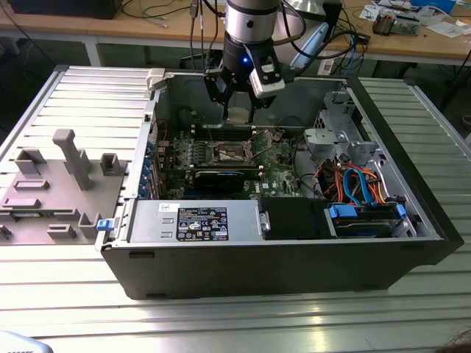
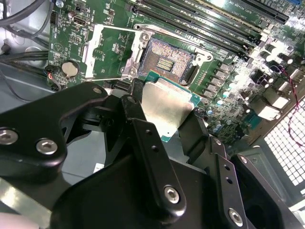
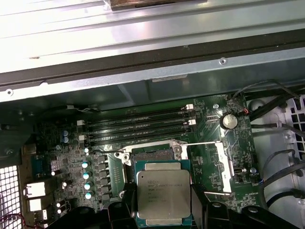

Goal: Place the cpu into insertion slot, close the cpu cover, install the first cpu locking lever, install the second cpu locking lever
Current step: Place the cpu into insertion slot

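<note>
Gripper clamps cpu | cpu above insertion slot, not seated

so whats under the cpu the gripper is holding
The cpu, clamped in the gripper, hangs above the motherboard near the open insertion slot, its cpu cover flipped aside. In the first wrist view the chip hides part of the slot.

The exterior view looks down into the computer case; both wrist views sit close above its motherboard.

Silver arm w/ blue light, black gripper, silver screws
</note>
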Available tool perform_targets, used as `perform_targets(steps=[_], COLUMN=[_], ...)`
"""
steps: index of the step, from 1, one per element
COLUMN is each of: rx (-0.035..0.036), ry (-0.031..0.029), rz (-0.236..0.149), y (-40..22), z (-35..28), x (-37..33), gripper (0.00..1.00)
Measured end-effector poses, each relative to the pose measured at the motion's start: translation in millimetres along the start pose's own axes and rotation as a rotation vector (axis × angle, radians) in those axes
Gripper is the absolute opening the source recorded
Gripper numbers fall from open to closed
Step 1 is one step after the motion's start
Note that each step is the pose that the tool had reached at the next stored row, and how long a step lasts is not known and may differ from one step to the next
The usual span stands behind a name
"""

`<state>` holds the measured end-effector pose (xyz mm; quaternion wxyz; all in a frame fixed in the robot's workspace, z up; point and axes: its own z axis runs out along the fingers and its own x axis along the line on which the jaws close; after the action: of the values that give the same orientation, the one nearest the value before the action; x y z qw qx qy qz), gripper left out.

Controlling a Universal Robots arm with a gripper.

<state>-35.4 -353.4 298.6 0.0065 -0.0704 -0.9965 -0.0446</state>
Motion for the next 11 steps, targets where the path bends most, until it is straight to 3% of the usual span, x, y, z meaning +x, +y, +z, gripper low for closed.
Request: perform_targets(steps=[11], rx=[-0.0003], ry=[-0.0014], rz=[0.016], y=[-0.1], z=[0.7], x=[0.0], gripper=[0.55])
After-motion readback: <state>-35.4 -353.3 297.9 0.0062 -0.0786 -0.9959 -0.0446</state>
